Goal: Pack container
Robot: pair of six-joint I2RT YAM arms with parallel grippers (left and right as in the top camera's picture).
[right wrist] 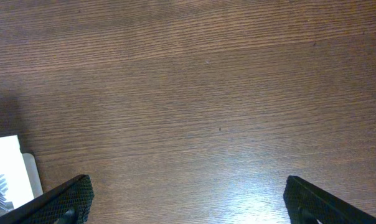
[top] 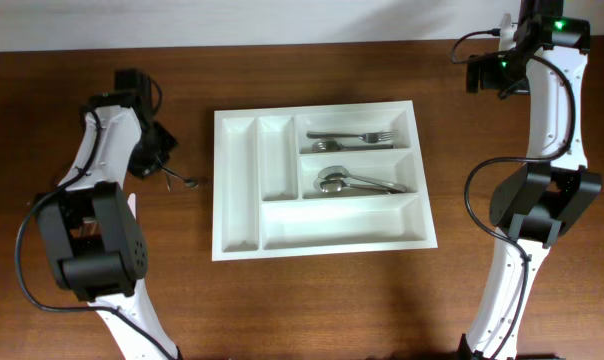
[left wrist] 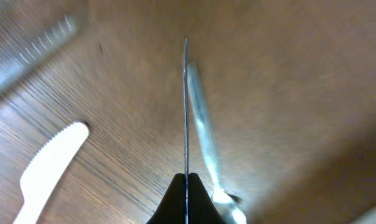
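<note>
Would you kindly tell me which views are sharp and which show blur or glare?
Overhead: sharp, evenly lit, the container bright white. Left wrist: blurred, wood grain smeared and the white plastic knife soft; only the thin metal utensil in the left gripper is crisp. Right wrist: sharp grain, mild glare on the table low in frame.

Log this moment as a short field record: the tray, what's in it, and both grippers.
container: white five-compartment tray, mid-table
top wide compartment: forks
middle wide compartment: spoons
other compartments: look empty
left gripper: shut on a thin metal utensil, left of the container
right gripper: open, holding nothing, over bare table
nearby: white plastic knife lying on the table
</note>
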